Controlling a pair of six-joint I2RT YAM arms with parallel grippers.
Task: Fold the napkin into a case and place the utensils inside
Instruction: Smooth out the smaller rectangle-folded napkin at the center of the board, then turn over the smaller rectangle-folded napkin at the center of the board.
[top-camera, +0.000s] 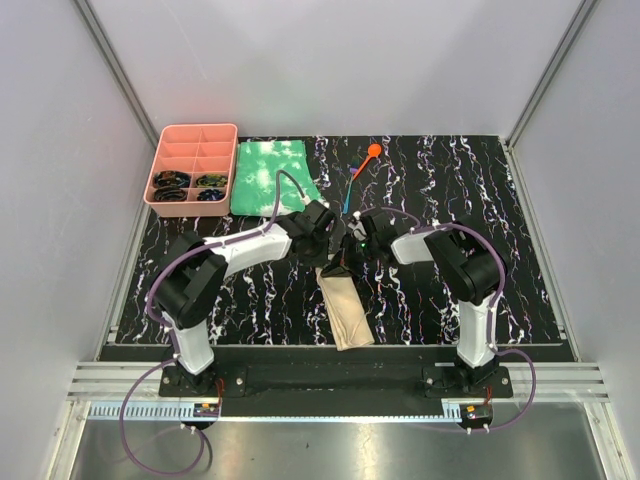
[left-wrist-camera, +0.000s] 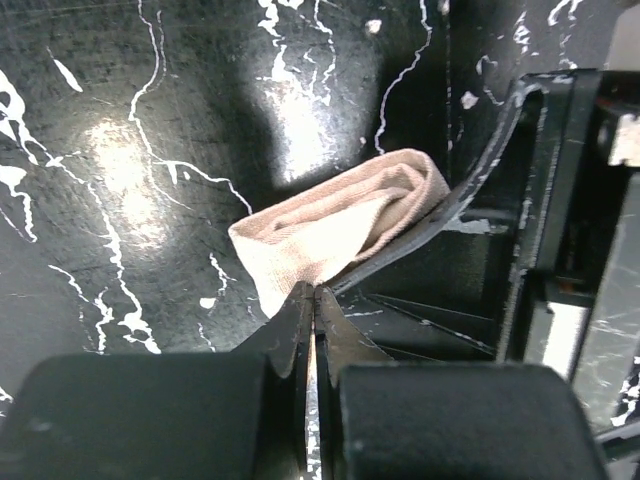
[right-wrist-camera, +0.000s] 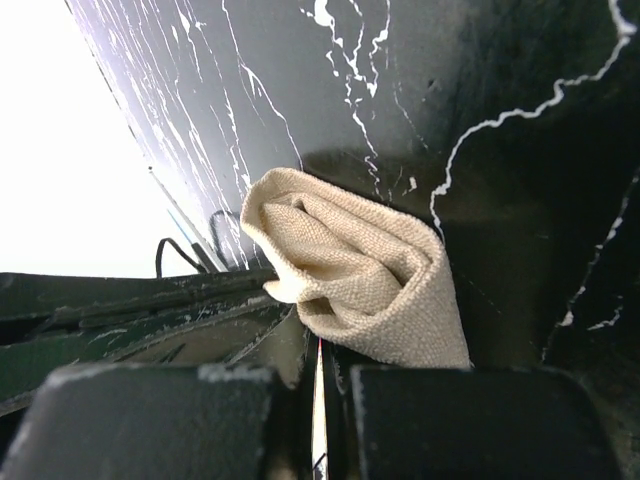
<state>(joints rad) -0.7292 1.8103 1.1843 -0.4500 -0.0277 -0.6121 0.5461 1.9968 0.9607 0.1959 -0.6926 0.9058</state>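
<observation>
Two pincers meet mid-table (top-camera: 520, 260) over one napkin (top-camera: 345, 305). The left pincer (left-wrist-camera: 312, 300) is squeezed shut, its tips pinching the napkin's (left-wrist-camera: 330, 225) far end. The right pincer (right-wrist-camera: 320, 345) is clamped tight too, with the bunched napkin (right-wrist-camera: 360, 270) caught at its tips. From above, left pincer (top-camera: 335, 240) and right pincer (top-camera: 350, 250) sit just beside each other at the napkin's far end, and the tan strip runs toward the near edge. Two utensils lie farther back, outside the napkin: one orange spoon (top-camera: 372, 152) and one blue utensil (top-camera: 348, 195). Far left there is one green cloth (top-camera: 272, 175), and beside it one pink tray (top-camera: 195, 130).
</observation>
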